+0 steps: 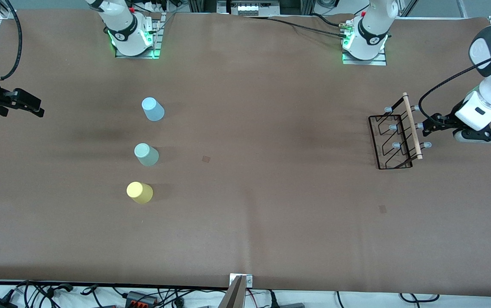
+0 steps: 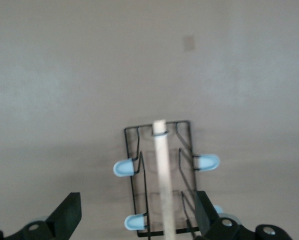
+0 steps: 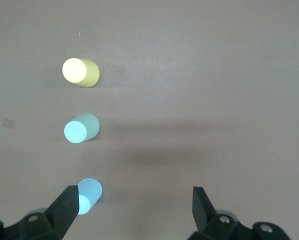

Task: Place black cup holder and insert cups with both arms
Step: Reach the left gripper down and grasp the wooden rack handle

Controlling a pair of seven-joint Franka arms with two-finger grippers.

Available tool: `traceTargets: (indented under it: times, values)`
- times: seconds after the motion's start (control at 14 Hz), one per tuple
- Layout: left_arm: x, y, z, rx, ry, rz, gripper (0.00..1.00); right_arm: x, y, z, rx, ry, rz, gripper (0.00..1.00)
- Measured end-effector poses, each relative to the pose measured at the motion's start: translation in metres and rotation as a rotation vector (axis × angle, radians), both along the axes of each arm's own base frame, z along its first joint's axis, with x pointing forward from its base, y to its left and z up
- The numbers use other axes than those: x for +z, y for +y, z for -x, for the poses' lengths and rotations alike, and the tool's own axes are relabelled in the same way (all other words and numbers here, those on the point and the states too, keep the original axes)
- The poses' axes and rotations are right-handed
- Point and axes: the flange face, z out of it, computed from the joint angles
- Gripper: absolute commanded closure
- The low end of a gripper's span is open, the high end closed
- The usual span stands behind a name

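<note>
The black cup holder [image 1: 393, 139], with its wooden rod [image 1: 412, 126] on top, stands on the table toward the left arm's end. My left gripper [image 1: 428, 124] is open and empty just beside it, above the rod's height. In the left wrist view the holder [image 2: 159, 175] lies between the fingers [image 2: 69, 212] of the left gripper [image 2: 137, 215]. The light blue cup [image 1: 153, 109], pale green cup [image 1: 146, 154] and yellow cup [image 1: 139, 192] stand in a row toward the right arm's end. My right gripper [image 1: 35, 107] is open and empty, well apart from them at the table's end.
The right wrist view shows the yellow cup [image 3: 80, 72], green cup [image 3: 81, 128] and blue cup [image 3: 88, 195] ahead of the right gripper [image 3: 134, 207]. The brown table cover [image 1: 249, 192] is bare between cups and holder. Cables lie along the front edge.
</note>
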Motion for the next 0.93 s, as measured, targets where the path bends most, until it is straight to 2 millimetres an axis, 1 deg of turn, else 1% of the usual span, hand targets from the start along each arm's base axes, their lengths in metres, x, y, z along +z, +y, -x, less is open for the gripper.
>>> traceTargets:
  times: [0.07,0.14,0.36,0.43,0.57,0.64,0.71,0.85,0.93]
  values:
    - [-0.014,0.002,0.008,0.002,0.018,0.003,0.05,0.000,0.000,0.000,0.000,0.000,0.000,0.00]
    - [-0.023,0.001,0.013,0.003,0.033,0.006,0.06,0.000,0.000,0.000,0.000,0.000,0.000,0.00]
    - [-0.040,-0.002,0.026,0.002,0.069,0.012,0.08,-0.001,0.000,0.000,-0.001,0.001,0.000,0.00]
    - [-0.044,-0.003,0.030,0.005,0.078,0.013,0.09,-0.001,0.000,0.000,-0.001,0.001,0.000,0.00]
    - [-0.049,-0.005,0.036,0.028,0.092,0.014,0.14,-0.001,0.000,0.000,-0.001,0.002,0.000,0.00]
    - [-0.051,-0.010,0.039,0.034,0.097,0.014,0.17,-0.001,0.000,0.000,-0.001,0.002,0.000,0.00]
    - [-0.051,-0.019,0.041,0.031,0.099,0.011,0.23,-0.001,0.000,0.000,-0.001,0.002,0.000,0.00]
    - [-0.051,-0.034,0.043,0.025,0.099,0.005,0.30,-0.001,-0.001,0.000,-0.001,0.002,0.000,0.00]
    - [-0.052,-0.037,0.043,0.021,0.100,0.004,0.30,-0.001,-0.001,0.000,-0.001,0.002,0.000,0.00]
